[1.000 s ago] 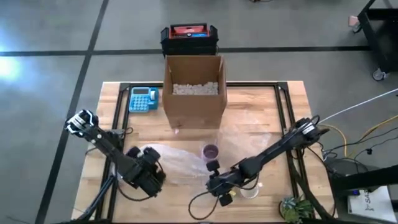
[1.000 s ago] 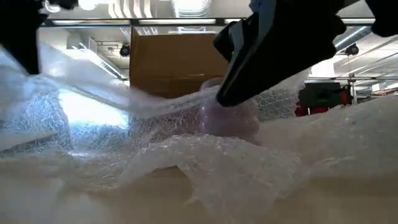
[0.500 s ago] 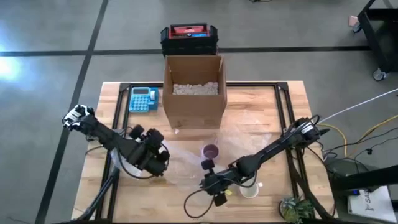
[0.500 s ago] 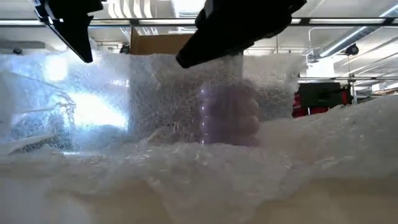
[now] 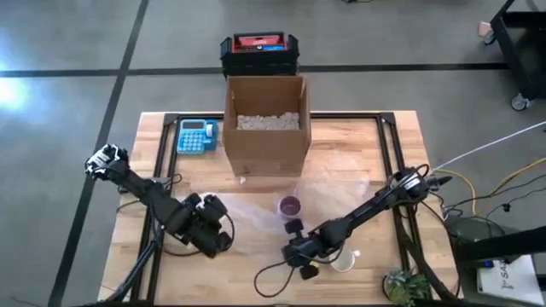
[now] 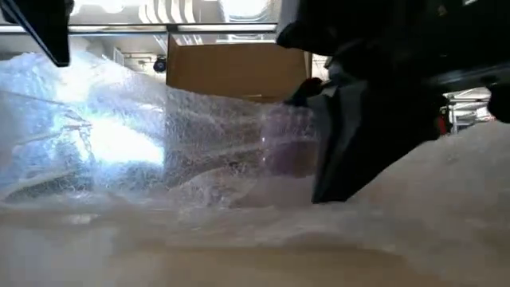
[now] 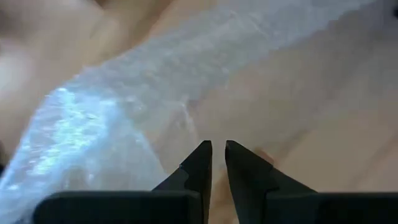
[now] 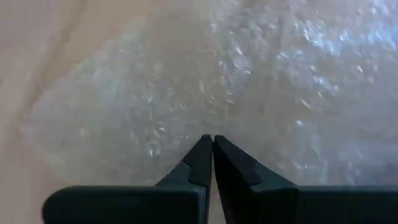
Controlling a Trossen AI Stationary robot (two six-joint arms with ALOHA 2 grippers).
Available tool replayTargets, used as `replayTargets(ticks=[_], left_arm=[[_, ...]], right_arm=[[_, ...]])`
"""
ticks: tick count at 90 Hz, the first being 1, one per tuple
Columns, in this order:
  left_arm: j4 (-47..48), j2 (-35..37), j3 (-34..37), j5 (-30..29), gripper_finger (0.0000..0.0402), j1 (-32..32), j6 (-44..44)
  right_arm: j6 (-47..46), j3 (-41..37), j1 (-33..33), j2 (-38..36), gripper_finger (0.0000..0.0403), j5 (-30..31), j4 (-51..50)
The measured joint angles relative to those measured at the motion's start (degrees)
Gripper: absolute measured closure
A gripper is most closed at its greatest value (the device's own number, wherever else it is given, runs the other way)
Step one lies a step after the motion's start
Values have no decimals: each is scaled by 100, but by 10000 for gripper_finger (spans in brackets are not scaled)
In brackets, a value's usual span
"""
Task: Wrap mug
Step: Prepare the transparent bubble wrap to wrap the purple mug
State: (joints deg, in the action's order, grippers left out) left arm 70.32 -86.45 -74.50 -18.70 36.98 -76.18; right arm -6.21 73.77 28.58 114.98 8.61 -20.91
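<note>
A purple mug [image 5: 290, 207] stands upright on the wooden table, seen blurred through the wrap in the low view [image 6: 288, 147]. A clear sheet of bubble wrap [image 5: 252, 220] lies around it and rises toward the table's left [image 6: 151, 127]. My left gripper [image 5: 213, 242] is near the front left, high above the table [image 6: 49, 36], shut on the wrap. My right gripper [image 5: 293, 254] is just in front of the mug, low down [image 6: 323, 194], fingers shut with wrap below them [image 8: 249, 74]. My left gripper pinches an edge of the bubble wrap [image 7: 189, 134] between its two fingers. That side of the sheet is lifted off the table and slopes down toward the mug. My right gripper is shut with its tips pointing down at the bubble wrap's near part [image 8: 213, 124]. Its own fingers hide how much wrap lies between them. The sheet lies low there.
An open cardboard box [image 5: 266, 128] with white packing peanuts stands behind the mug. A blue calculator [image 5: 196, 135] lies at the far left, a black and red case [image 5: 260, 49] beyond the table. A white cup [image 5: 343, 260] and a small plant [image 5: 405, 286] sit at the near right.
Both grippers lifted the wrap into a curtain in front of the mug. My right gripper then dropped low and went toward the table's right, and that side of the sheet came down. My left gripper went up and back toward the near edge, keeping its side raised.
</note>
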Motion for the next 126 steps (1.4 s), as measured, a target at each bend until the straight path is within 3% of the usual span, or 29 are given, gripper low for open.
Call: replayTargets(ticks=[17,32,39,56,64,72,81,88,101,116,126], left_arm=[[-354,0,-4,111,373,173,-163],[-609,-3,-61,503,373,311,-297],[-807,-5,-67,635,373,384,-301],[-1942,-115,146,1109,373,452,-120],[-2169,-256,349,1590,373,452,-194],[-2152,-379,551,2441,373,454,-372],[-1548,-403,593,3056,373,456,-378],[-654,-386,429,2943,377,358,-223],[735,-352,99,2136,380,138,303],[1583,-350,107,1021,380,-40,688],[1683,-350,-1,1409,380,-48,789]], right_arm=[[228,0,249,-134,402,-53,-678],[485,0,455,-418,403,-741,-1242],[544,5,500,-524,403,-765,-1361],[551,7,339,-588,403,-694,-1259],[467,9,259,-558,403,-692,-1168],[478,7,223,-547,403,-690,-1180],[556,7,222,-547,403,-674,-1126],[607,5,225,-545,403,-720,-1039],[543,2,280,-384,403,-1070,-793],[529,-4,379,-246,403,-1472,-911],[495,-4,367,-265,403,-1464,-983]])
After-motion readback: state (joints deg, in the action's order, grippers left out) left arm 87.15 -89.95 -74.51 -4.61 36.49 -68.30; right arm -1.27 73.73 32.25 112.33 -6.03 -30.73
